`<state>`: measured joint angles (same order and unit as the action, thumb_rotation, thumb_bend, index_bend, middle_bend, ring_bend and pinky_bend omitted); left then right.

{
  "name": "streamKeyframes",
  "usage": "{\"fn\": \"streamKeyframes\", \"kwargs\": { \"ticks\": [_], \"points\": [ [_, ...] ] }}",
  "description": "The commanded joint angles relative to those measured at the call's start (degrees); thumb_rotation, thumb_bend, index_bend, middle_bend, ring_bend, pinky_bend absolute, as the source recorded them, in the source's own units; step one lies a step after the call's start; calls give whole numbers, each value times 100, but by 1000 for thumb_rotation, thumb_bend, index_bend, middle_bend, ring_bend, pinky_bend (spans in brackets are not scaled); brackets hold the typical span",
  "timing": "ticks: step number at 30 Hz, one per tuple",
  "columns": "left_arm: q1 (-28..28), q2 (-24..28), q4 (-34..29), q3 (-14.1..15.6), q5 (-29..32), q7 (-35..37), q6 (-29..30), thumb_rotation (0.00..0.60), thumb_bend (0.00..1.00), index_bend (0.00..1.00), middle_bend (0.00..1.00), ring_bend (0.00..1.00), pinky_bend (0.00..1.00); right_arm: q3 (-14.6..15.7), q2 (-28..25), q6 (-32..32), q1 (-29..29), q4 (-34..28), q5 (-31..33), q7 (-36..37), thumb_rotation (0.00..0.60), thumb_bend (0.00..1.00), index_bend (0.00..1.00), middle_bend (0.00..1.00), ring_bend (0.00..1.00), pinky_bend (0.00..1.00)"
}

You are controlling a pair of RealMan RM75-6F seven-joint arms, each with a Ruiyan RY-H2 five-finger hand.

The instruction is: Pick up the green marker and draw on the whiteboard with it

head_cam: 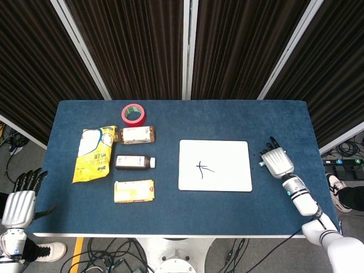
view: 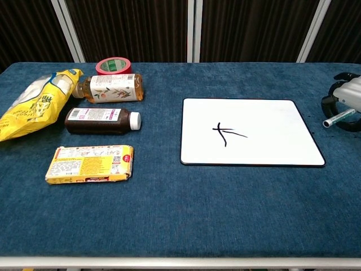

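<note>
Basically done, judging by the dark mark on the whiteboard (view: 252, 132). Marker (view: 339, 118) just right of the board, lying nearly flat, gripped by the right hand (view: 345, 103). Probably only needs setting down. Left hand (head_cam: 19, 200) far left of the board, fingers spread, holding nothing.

Our right hand (head_cam: 276, 162) lies low over the table's right side, back facing up in the head view, its forearm running toward the near right corner. From the chest view its curled fingers (view: 337, 106) grip the marker (view: 339, 118). Our left hand (head_cam: 18, 203) hangs off the table's left, fingers apart and holding nothing.
</note>
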<state>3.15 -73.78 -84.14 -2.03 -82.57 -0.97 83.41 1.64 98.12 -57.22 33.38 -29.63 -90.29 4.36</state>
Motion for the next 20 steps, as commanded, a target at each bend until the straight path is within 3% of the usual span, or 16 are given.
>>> {"fn": "streamKeyframes", "kwargs": {
  "ticks": [1,4,7,14,20],
  "points": [
    [6,3,2,-3,-9,-3,2,600,143,117,40,0,0,7,-58,41,-65,-135,48,-175,600,641,179,281,31,0],
    [19,6,7,-8,-34,3,11,600,143,118,40,0,0,-95,-302,-138,-202,-582,176,-317,600,632,43,191,0,0],
    [26,9,18,-19,-40,16,21,600,143,117,40,0,0,-287,-803,-707,-453,-1491,316,-106,600,624,0,156,0,0],
    [57,-72,88,-36,-92,64,49,600,143,118,40,0,0,-629,-2284,-2343,-1404,-4051,579,445,600,610,7,200,0,0],
    [100,-155,140,-66,-149,92,86,600,143,118,40,0,0,-504,-3014,-2903,-1996,-5183,569,561,600,605,127,245,15,0]
  ]
}}
